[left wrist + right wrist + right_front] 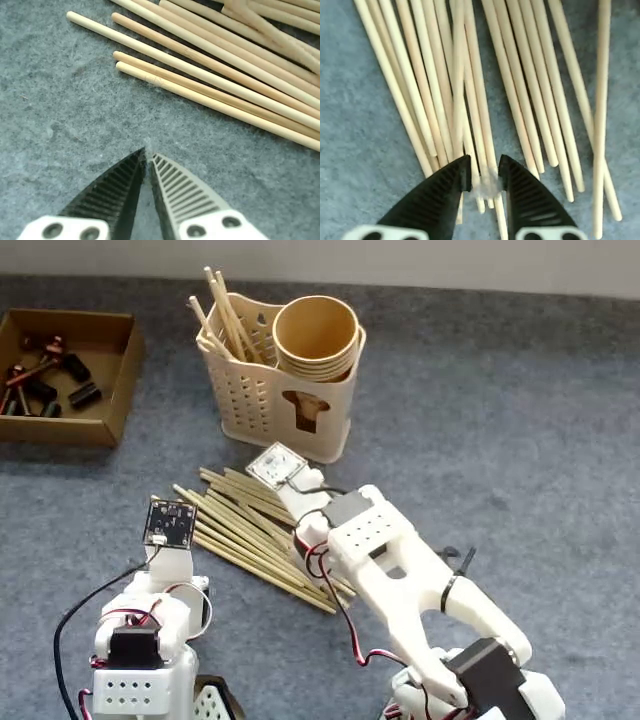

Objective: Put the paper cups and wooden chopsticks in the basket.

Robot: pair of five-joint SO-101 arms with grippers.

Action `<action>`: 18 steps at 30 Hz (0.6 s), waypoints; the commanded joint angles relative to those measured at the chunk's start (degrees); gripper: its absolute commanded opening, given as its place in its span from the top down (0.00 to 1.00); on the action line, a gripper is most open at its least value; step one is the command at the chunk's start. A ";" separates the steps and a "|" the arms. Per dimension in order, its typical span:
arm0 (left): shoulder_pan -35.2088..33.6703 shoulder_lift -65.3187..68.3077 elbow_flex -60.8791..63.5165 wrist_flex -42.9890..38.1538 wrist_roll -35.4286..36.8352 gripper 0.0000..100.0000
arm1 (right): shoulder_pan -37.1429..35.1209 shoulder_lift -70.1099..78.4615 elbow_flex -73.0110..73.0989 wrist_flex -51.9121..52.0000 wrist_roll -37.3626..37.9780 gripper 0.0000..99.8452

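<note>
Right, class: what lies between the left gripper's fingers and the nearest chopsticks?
Bare grey felt, seen in the left wrist view, separates the left gripper from the nearest chopsticks.

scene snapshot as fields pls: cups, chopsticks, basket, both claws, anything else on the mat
cups: stacked, upright inside basket
basket: upright on mat
chopsticks in basket: a few, leaning out beside cups
loose chopsticks: pile flat on mat, between basket and arms
left claw: shut, empty, over bare mat near the pile's ends
right claw: open, low over the pile
box: cardboard, small dark parts inside, off to the side of basket
remaining: loose chopsticks not yet in basket
</note>
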 commanded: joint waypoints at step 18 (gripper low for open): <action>0.31 -0.22 1.10 0.44 -0.18 0.99 | -5.58 -0.66 6.37 -16.48 -3.69 0.90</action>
